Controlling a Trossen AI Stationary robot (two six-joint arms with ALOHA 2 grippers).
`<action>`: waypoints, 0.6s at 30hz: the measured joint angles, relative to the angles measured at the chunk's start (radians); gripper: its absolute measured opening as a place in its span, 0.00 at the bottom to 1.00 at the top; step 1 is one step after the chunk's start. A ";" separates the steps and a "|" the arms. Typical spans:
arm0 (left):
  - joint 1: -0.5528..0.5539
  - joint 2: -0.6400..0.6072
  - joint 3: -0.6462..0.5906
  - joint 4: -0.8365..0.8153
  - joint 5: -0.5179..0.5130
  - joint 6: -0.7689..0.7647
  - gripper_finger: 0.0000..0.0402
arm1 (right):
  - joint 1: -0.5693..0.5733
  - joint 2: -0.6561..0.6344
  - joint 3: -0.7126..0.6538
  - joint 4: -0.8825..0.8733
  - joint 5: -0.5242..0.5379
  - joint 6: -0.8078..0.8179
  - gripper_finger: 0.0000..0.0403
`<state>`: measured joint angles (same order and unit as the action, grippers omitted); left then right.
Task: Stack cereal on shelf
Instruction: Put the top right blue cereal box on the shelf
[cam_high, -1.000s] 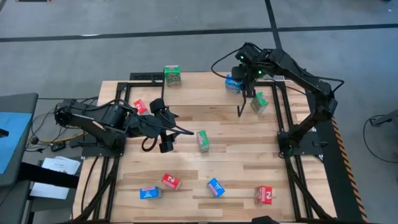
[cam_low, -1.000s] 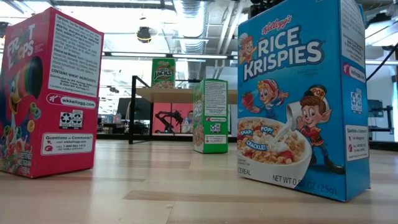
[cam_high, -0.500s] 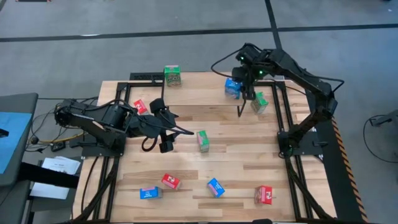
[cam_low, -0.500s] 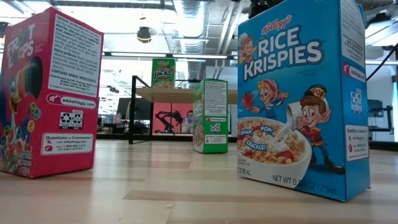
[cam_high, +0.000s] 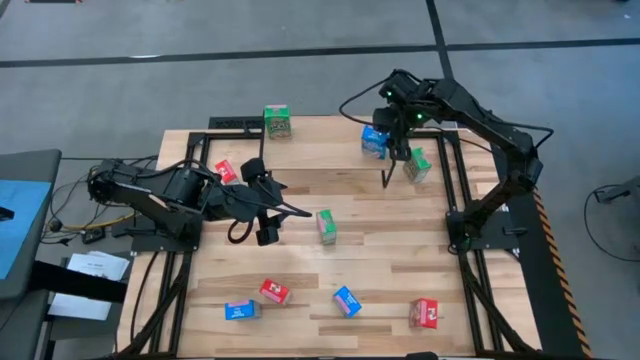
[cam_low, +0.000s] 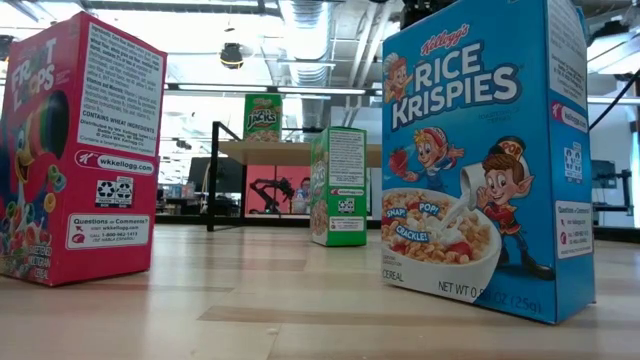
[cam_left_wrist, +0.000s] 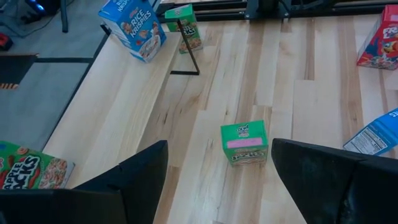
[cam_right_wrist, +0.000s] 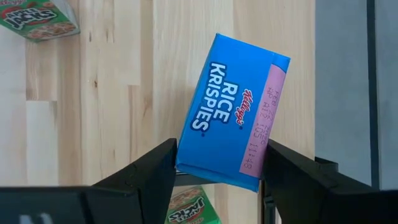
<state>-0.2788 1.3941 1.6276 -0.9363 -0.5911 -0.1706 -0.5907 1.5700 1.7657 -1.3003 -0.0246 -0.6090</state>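
Blue Rice Krispies box (cam_right_wrist: 231, 139), pink end panel, tilted

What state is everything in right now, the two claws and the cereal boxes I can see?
Right gripper: shut on the held blue box.
Held blue box: gripped, tilted, over the shelf.
Left gripper: open, empty, above the table.
Shelf green box: upright on the shelf.
Middle green box: upright on the table.

Open tabletop (cam_high: 390, 245) btwn scattered boxes
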 joint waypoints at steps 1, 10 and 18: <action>0.000 0.000 0.000 0.000 0.000 0.000 0.69 | 0.000 0.000 0.000 0.000 0.000 0.000 0.64; 0.000 0.000 0.000 0.000 0.000 -0.008 0.69 | 0.013 0.000 0.000 -0.001 0.002 0.039 0.63; 0.000 0.000 0.000 0.000 0.000 -0.010 0.69 | 0.029 0.000 0.000 -0.001 0.003 0.036 0.63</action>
<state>-0.2787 1.3941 1.6276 -0.9360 -0.5911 -0.1802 -0.5617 1.5703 1.7657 -1.3010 -0.0219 -0.5728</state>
